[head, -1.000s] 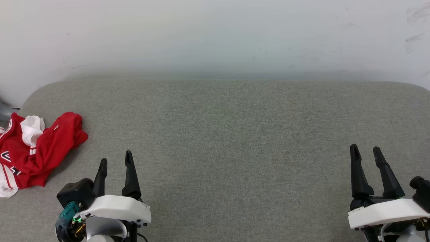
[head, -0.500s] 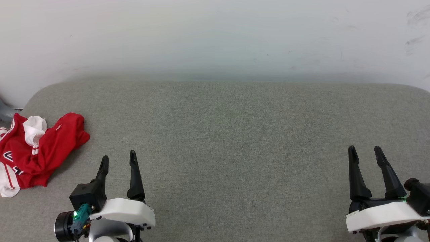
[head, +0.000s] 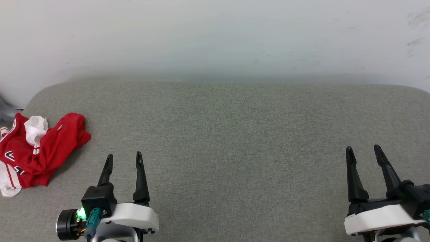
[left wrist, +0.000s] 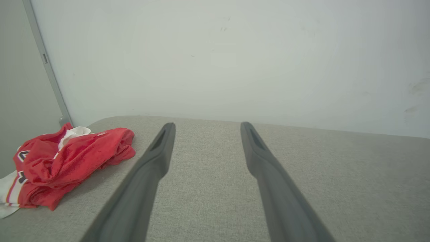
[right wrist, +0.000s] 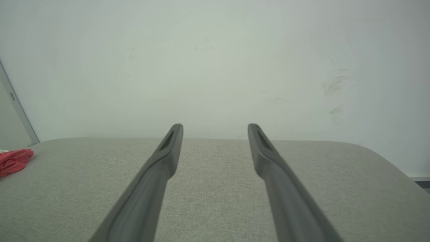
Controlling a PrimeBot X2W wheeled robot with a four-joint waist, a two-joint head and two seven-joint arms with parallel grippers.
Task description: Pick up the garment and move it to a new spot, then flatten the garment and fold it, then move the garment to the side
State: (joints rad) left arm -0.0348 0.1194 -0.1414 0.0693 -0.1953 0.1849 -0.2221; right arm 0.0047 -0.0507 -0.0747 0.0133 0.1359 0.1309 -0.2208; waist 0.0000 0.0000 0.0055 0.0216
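Note:
The garment lies crumpled in a red heap with white patches at the far left of the grey cushioned surface. In the left wrist view the garment sits left of the fingers, and in the right wrist view a red corner of the garment peeks in at the left edge. My left gripper hovers open at the lower left, to the right of the heap and apart from it. At the lower right my right gripper is open too, far from the cloth. Both hold nothing.
A pale wall runs behind the surface. The surface has rounded far corners at left and right. A grey metal post stands by the wall behind the garment.
My left gripper has shifted slightly right and rolled, so its fingers stand more upright. The right gripper moved a little left. The garment lies as before.

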